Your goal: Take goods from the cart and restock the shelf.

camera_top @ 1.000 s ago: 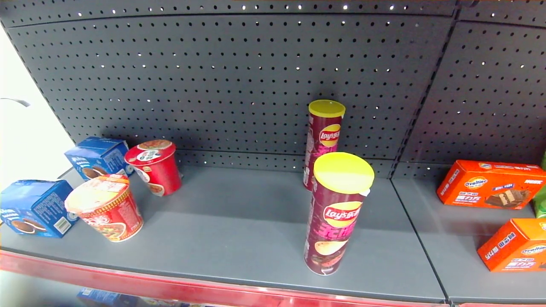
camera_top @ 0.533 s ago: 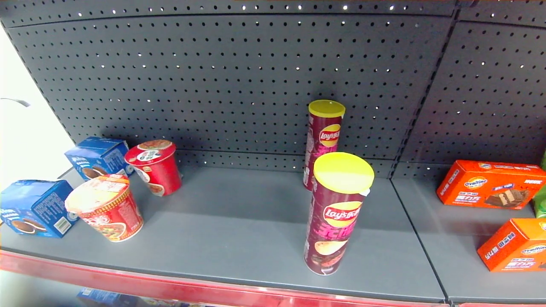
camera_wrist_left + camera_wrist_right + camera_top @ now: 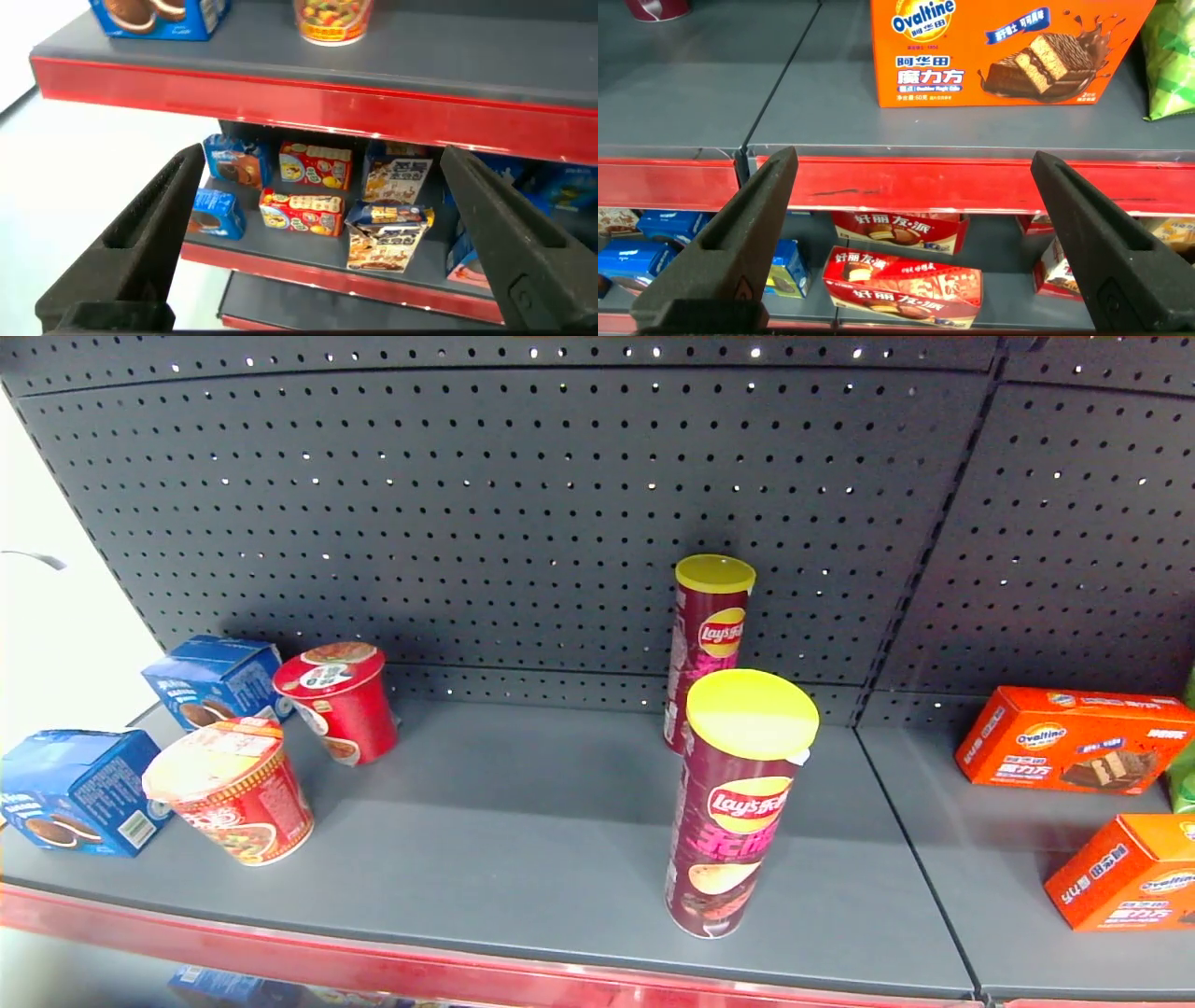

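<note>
left claw (image 3: pixel 320 159), right claw (image 3: pixel 913 159), both spread wide, facing the shelf front (image 3: pixel 906 184)

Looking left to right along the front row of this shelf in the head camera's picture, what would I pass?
blue box → noodle cup → chip can with a yellow lid → orange box

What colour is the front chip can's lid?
The lid is yellow; head view shows it best.
</note>
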